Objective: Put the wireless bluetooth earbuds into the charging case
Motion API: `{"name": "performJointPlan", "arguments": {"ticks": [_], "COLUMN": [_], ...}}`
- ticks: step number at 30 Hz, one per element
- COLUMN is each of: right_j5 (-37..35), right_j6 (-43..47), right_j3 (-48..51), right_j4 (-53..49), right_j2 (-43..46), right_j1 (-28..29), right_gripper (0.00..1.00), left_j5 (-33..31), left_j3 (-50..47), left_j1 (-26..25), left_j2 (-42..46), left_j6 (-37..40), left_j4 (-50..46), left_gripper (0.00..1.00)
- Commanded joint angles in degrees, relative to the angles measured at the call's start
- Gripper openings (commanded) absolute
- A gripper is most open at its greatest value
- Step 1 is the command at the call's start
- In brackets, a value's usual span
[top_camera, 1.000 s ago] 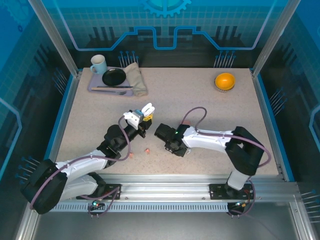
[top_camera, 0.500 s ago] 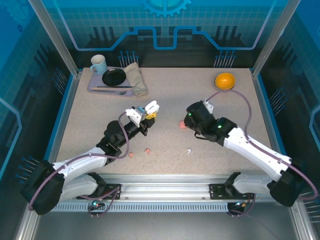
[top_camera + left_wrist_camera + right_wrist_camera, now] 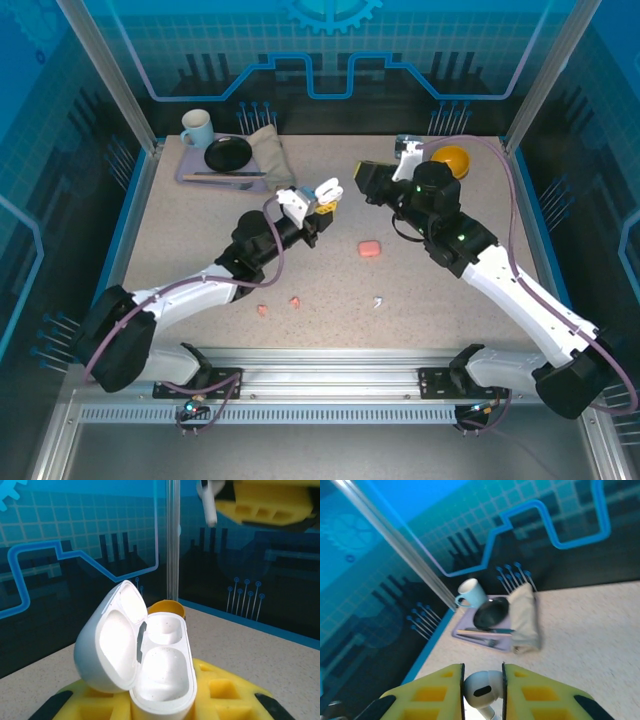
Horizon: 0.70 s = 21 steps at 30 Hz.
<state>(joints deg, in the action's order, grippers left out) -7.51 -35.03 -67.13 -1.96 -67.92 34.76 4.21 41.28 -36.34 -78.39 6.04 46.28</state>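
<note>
Both wells of the open white rounded plastic case, clamped in the left tool, are standing empty; the right tool is pinching one tiny white earbud.

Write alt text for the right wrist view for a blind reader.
A white earbud is pinched between the right gripper's yellow finger pads, close to the camera. Beyond it, near the table's far corner, a lavender tray holds a pale blue mug, a black plate and a folded beige cloth.
</note>
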Motion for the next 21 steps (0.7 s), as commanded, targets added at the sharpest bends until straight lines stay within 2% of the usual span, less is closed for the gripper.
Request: {"name": "performJointPlan", "arguments": {"ticks": [1, 11, 21], "right_j5": [4.53, 5.24, 4.04], "right_j6": [3.95, 5.05, 3.74], "right_j3": [0.30, 6.04, 8.35], "right_j4": [10.51, 20.84, 24.01], "right_j2": [-1.04, -0.97, -2.23], "right_j1": [-0.40, 2.10, 3.20], "right_gripper": [0.22, 0.21, 0.20], "left_j5": [-4.42, -9.64, -8.97], "left_j3": [4.63, 9.98, 12.00], "left_j1": [-1.78, -2.61, -2.70], "left_j2": [-2.45, -6.31, -6.24], "left_j6": [2.82, -0.51, -1.68], "left_j4": [-0.32, -0.50, -2.06], "left_gripper": [0.00, 0.00, 0.00]}}
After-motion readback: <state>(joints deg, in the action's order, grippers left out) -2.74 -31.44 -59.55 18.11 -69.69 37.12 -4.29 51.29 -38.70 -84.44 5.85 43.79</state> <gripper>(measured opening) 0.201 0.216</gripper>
